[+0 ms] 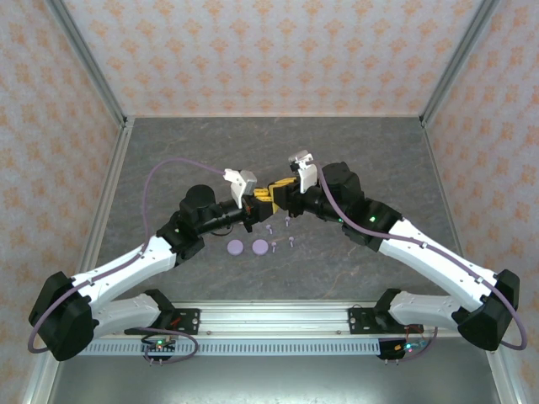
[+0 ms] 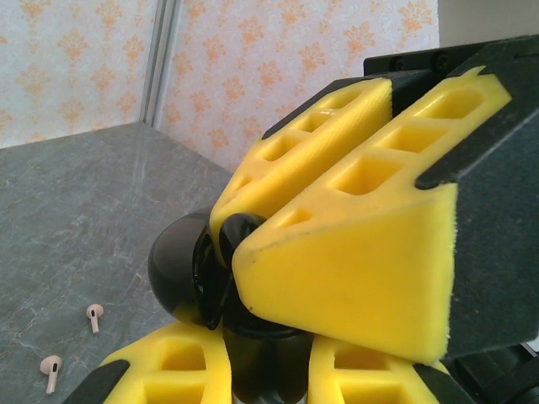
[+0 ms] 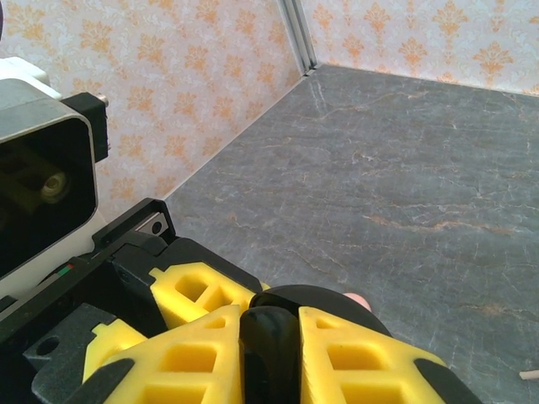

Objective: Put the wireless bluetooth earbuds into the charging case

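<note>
The left claw (image 2: 261,347) is clamped on the glossy black rounded charging case (image 2: 181,265), which is open, and the right claw has a small black earbud between its fingertips at the case. Tiny pale stemmed earbuds (image 2: 94,316) lie loose on the grey stone-patterned counter (image 2: 76,210) below the claws, so most of the insertion appears outstanding.

Tabletop (image 1: 337,160) was grey stone-look laminate with pale marble veining, matte, under soft, even light. Three walls (image 1: 269,50) closed it in at left, back and right, papered pale pink with a repeating orange floral motif and joined at the back corners by slanting aluminium posts (image 1: 88,59). A slotted metal rail (image 1: 278,320) ran along the near edge.
</note>
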Motion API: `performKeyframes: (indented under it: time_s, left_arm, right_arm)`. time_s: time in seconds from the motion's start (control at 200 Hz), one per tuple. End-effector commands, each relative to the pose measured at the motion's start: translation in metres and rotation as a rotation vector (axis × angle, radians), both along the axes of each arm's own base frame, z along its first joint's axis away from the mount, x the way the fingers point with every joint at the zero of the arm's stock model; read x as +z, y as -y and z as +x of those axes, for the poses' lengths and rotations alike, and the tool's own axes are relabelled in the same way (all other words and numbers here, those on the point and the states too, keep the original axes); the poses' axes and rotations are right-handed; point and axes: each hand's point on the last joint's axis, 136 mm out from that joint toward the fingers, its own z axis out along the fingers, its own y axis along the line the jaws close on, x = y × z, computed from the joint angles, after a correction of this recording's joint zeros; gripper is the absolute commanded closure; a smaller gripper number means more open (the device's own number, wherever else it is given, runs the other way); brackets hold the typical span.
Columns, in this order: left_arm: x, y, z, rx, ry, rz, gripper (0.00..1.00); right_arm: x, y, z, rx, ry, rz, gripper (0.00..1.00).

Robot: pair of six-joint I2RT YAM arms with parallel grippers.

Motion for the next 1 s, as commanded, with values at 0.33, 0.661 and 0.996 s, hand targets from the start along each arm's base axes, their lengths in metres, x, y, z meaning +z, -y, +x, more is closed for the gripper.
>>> performKeyframes:
  time_s: [0.33,0.661,0.996]
  left_arm:
    - [0.018,0.003,-0.006,-0.024,0.080,-0.015,1.00]
    - [0.008,-0.006,-0.011,-0.005,0.156,0.053,1.00]
    - [0.003,-0.019,-0.020,0.018,0.250,0.116,1.00]
  right_arm:
    - [0.023,0.004,-0.002,-0.016,0.027,0.027,0.67]
    - [0.062,0.027,-0.002,-0.105,0.048,0.024,0.53]
    - [0.007,0.089,0.021,-0.350,-0.153,-0.141,0.46]
